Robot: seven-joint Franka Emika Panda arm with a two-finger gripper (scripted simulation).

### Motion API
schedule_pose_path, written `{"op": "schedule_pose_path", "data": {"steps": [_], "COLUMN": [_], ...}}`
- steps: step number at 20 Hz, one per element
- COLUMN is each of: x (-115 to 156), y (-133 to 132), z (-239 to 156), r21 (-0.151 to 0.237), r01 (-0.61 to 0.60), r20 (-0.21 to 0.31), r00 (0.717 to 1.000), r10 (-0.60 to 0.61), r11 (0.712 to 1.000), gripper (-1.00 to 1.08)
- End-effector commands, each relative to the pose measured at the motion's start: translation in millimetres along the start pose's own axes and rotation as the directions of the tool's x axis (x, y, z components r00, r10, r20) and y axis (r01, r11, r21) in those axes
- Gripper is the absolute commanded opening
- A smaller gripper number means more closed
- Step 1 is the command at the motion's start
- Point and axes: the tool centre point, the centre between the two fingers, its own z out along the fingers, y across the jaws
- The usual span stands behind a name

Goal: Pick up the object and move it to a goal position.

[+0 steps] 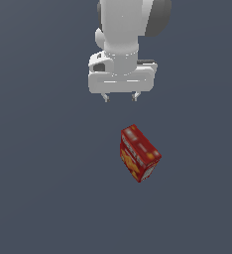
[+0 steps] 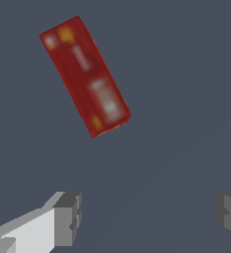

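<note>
The object (image 1: pixel 140 153) is a red rectangular box with yellow-orange pictures, lying on the dark grey floor near the middle of the exterior view. My gripper (image 1: pixel 121 97) hangs above and behind it, slightly toward the exterior view's left, well apart from it. The two short fingers are spread wide with nothing between them. In the wrist view the object (image 2: pixel 84 75) shows its long red face with whitish label patches, lying at a slant. Both fingertips (image 2: pixel 68 218) show at the frame's edge, away from the box, and my gripper (image 2: pixel 149 213) is open.
A plain dark grey surface (image 1: pixel 43 188) surrounds the box on all sides. The white arm and wrist (image 1: pixel 122 34) rise out of the exterior view above the gripper. No other objects or goal marker show.
</note>
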Motion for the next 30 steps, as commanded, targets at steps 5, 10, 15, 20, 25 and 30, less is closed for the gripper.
{"op": "schedule_pose_path", "data": {"steps": [5,10,15,20,25,30], "x": [9.2,27.0,53.2,82.5,102.5,113.8], "y": [-3.4,-10.7,-22.9,-38.5,-50.5,-57.8], "z": [3.4,11.0,24.7,44.2,60.7,71.4], "r21": [-0.003,-0.009,-0.014,-0.016,-0.015,-0.013], "r01": [0.034,0.103,0.206,0.326,0.410,0.458], "r20": [0.002,0.006,0.013,0.021,0.026,0.029], "r00": [0.999,0.995,0.979,0.945,0.912,0.889], "r10": [-0.034,-0.103,-0.206,-0.325,-0.409,-0.457], "r11": [0.999,0.995,0.978,0.945,0.912,0.889], "gripper": [1.00,1.00,1.00,1.00,1.00,1.00]}}
